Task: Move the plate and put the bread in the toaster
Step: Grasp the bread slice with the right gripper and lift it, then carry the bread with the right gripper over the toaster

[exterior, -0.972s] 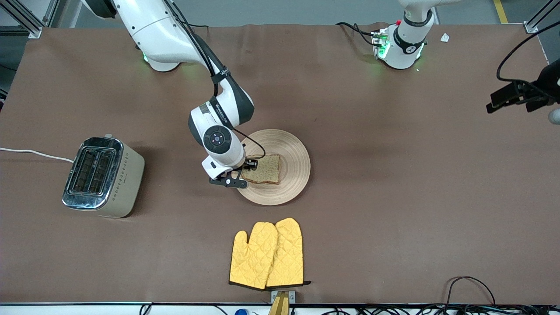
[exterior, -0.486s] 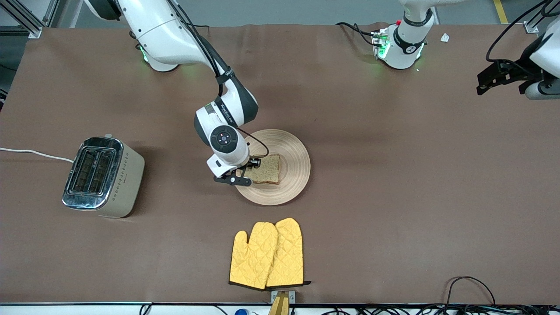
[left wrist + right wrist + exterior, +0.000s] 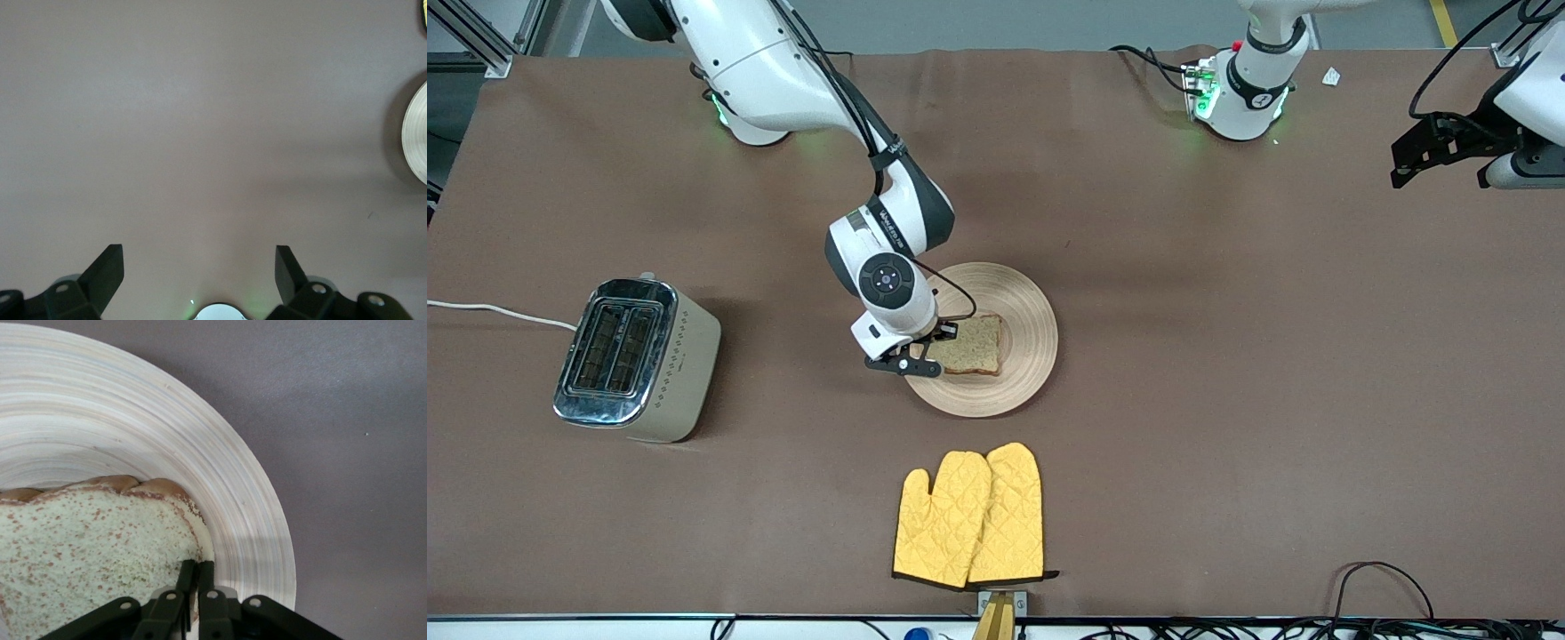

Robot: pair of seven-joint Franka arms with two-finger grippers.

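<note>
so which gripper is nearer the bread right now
Right. The right gripper is shut on the edge of the bread on the wooden plate. The left gripper hangs open over bare table at the left arm's end, well away from it.

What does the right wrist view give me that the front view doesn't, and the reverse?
Only the right wrist view: the right claw pinched shut on the bread's crust edge, seen up close.

Only the front view: the toaster toward the right arm's end of the table, the yellow oven mitts nearer the camera than the plate, and the left claw open, waiting over bare table.

Both: the bread on the plate and the brown table.
</note>
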